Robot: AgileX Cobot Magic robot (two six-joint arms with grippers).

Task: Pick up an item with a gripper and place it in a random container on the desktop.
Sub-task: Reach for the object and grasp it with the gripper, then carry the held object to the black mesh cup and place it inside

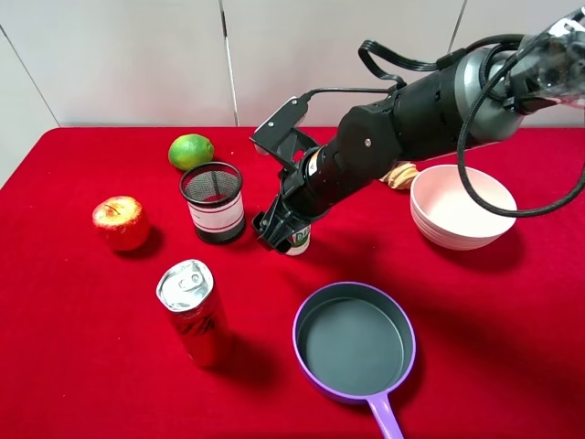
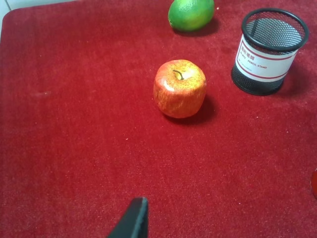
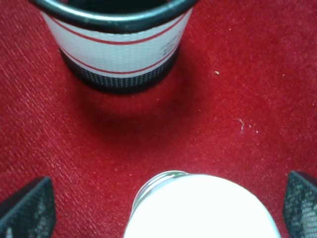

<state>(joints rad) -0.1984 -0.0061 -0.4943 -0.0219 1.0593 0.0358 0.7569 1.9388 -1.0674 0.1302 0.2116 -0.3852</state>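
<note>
We see the right gripper (image 1: 279,230), jaws spread, straddling the white bottle (image 1: 301,240), which stands on the red tabletop (image 1: 82,347) just beside the mesh cup (image 1: 213,203). The left gripper (image 2: 132,220) shows one finger only; its jaws' state we cannot tell.

The exterior high camera is looking steeply down from the front onto most of the red-cloth table (image 1: 73,366). The left wrist camera is viewing, from moderate range, the black wire-mesh cup with a white band (image 1: 212,201), left of centre overhead. The right wrist camera is facing it very closely.
</note>
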